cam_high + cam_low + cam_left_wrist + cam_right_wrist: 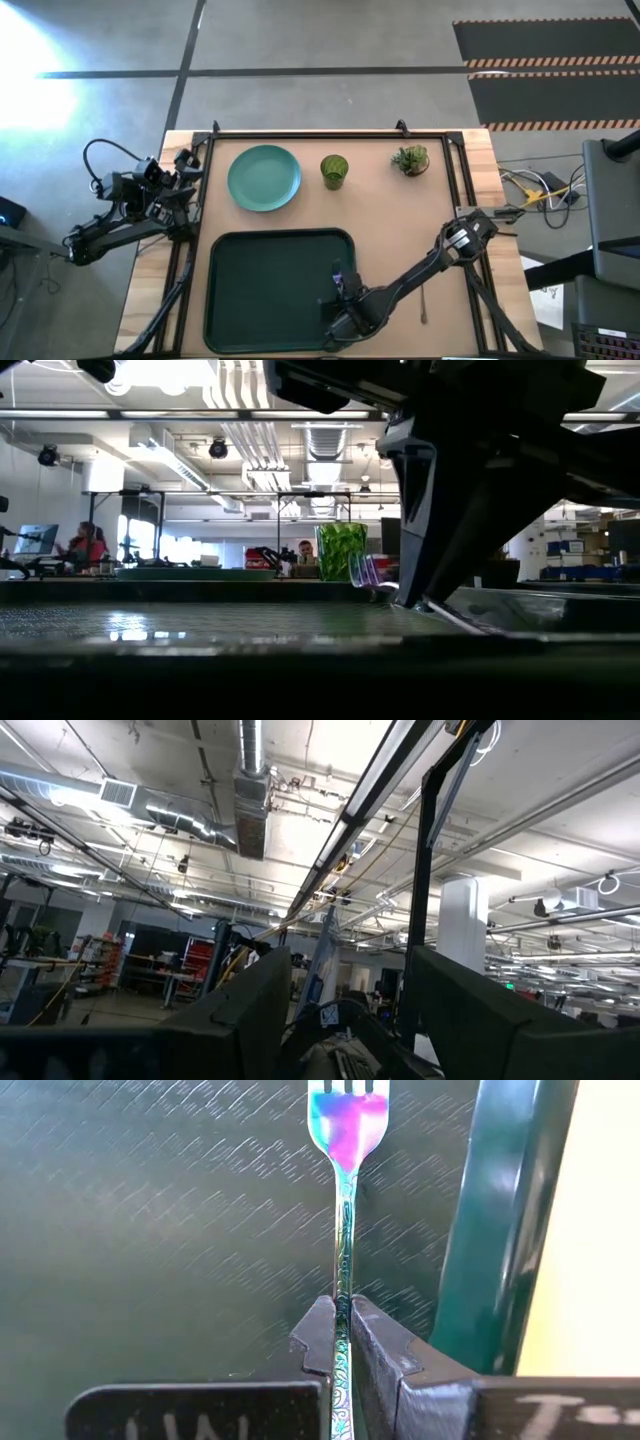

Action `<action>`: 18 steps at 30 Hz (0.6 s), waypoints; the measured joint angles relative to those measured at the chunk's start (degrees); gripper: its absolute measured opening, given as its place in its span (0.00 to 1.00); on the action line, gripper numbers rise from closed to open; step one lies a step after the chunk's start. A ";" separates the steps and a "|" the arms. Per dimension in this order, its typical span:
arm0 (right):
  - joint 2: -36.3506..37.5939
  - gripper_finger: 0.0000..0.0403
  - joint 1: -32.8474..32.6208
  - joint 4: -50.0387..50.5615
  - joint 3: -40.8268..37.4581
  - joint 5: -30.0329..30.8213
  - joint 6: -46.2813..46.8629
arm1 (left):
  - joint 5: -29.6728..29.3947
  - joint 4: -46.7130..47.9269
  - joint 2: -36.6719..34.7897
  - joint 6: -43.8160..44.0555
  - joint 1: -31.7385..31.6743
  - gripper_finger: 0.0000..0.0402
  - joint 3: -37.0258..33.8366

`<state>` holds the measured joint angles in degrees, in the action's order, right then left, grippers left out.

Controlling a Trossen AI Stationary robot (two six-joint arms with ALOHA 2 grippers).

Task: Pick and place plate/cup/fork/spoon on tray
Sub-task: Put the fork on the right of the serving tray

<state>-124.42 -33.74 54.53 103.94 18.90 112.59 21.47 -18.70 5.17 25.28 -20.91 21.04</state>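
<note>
My right gripper (343,292) is over the right part of the dark green tray (260,285), shut on the bluish-purple fork (345,1140). The fork's tines point toward the table's far edge. The teal plate (264,178) and the olive-green cup (334,171) stand on the table beyond the tray. The dark spoon (424,301) lies on the table to the right of the tray. My left gripper (350,1020) is open and empty, off the table's left edge, pointing up at the ceiling. My right gripper pinches the fork's handle (344,1285) between its two fingers, one on each narrow edge, about halfway along. The fingers slant down from the near side and lie along the fork. In the low view the tined end (365,572) is a little above the tray floor.
A small spiky potted plant (411,160) stands at the far right of the table. The tray's raised right rim (500,1230) runs close beside the fork. People sit in the room beyond the table (88,545).
</note>
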 joint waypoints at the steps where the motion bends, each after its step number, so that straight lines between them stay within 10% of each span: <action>1: 0.00 0.03 0.00 -0.06 -0.14 0.00 -0.02 | 0.00 -0.02 0.00 0.00 0.00 0.48 0.00; 18: 0.00 0.11 0.48 -1.71 -0.67 0.17 -1.18 | 0.00 -0.18 0.00 1.38 0.00 0.48 0.00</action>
<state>-124.42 -33.25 52.82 103.26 19.06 111.41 21.47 -18.88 5.17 26.65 -20.91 21.04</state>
